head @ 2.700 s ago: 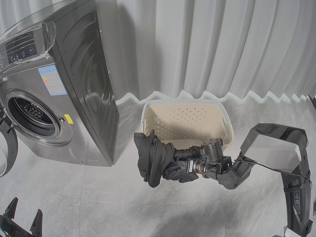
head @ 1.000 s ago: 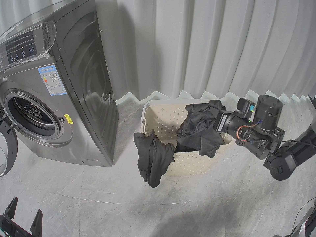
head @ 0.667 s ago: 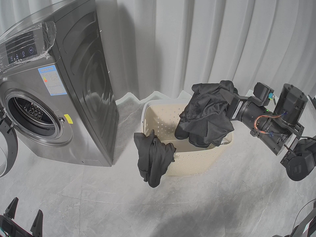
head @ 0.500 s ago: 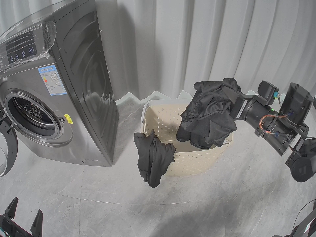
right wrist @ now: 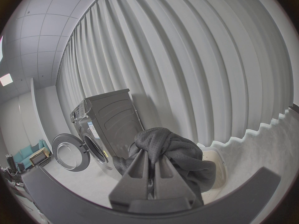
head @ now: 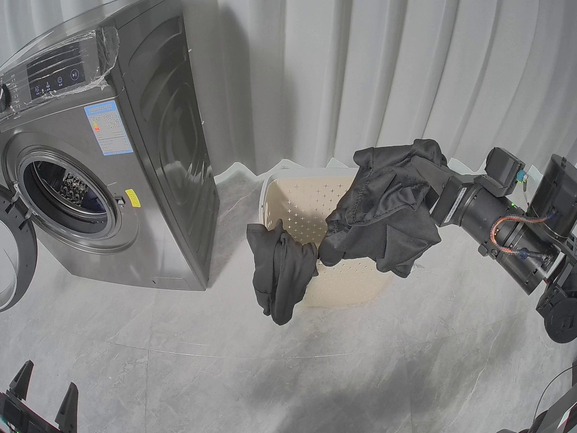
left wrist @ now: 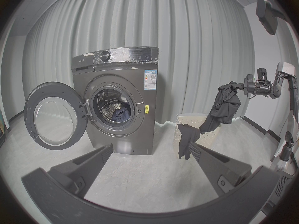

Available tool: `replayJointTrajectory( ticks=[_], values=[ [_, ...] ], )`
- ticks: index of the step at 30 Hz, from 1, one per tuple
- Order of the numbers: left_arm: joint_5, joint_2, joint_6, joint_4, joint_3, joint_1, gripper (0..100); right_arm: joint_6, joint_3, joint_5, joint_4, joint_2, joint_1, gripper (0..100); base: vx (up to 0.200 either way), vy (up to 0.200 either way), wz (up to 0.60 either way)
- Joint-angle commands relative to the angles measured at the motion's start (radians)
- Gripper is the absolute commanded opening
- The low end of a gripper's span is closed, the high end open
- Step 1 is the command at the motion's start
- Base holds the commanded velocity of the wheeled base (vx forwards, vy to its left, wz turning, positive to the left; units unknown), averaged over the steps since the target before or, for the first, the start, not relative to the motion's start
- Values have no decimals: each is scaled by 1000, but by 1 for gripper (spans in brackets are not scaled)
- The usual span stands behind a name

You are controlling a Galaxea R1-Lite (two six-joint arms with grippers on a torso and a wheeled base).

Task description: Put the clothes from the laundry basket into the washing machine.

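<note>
The right end effector [right wrist: 152,155] was clamped shut on a bunched dark grey, nearly black garment [head: 384,211], its 2 fingers [right wrist: 141,168] pressed close together with cloth pinched between them. In the head view this garment hung at centre right of the frame, raised above the cream laundry basket [head: 300,202], its crumpled folds drooping over the basket's right part and its lowest lobe reaching down in front of the near wall. The fabric looked soft and matte, with a finely textured weave in the right wrist view. A second dark garment [head: 276,272] was draped over the basket's front-left corner, trailing down the outside wall toward the floor [head: 240,368]. The grey washing machine [head: 162,151] stood at the left of the frame, its round door [left wrist: 54,115] swung wide open, and bluish clothes [left wrist: 121,114] lay inside the drum. The left end effector [left wrist: 149,147] sat low at the lower left corner, spread wide and holding nothing.
</note>
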Motion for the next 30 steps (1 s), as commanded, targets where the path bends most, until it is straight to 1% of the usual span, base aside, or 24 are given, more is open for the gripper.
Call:
replayJointTrajectory(
  ticks=[1, 8, 12, 18, 21, 30],
  values=[
    [0, -16, 0, 0, 16, 0, 100, 0, 1, -1, -1, -8, 3, 0, 0, 200, 0],
    [1, -16, -2, 0, 15, 0, 100, -3, 4, -4, -1, -12, 9, 0, 0, 200, 0],
    [-5, -16, 7, 0, 15, 0, 100, -3, 21, -1, 12, -43, 9, 0, 0, 200, 0],
    [-3, -16, -3, 0, 15, 0, 100, -9, 36, 2, 12, -42, 13, 0, 0, 200, 0],
    [-2, -16, -5, 0, 15, 0, 100, -7, 36, 2, 12, -42, 27, 0, 0, 200, 0],
    [-2, -16, -6, 0, 15, 0, 100, -7, 37, 6, 4, -42, 38, 0, 0, 200, 0]
  ],
)
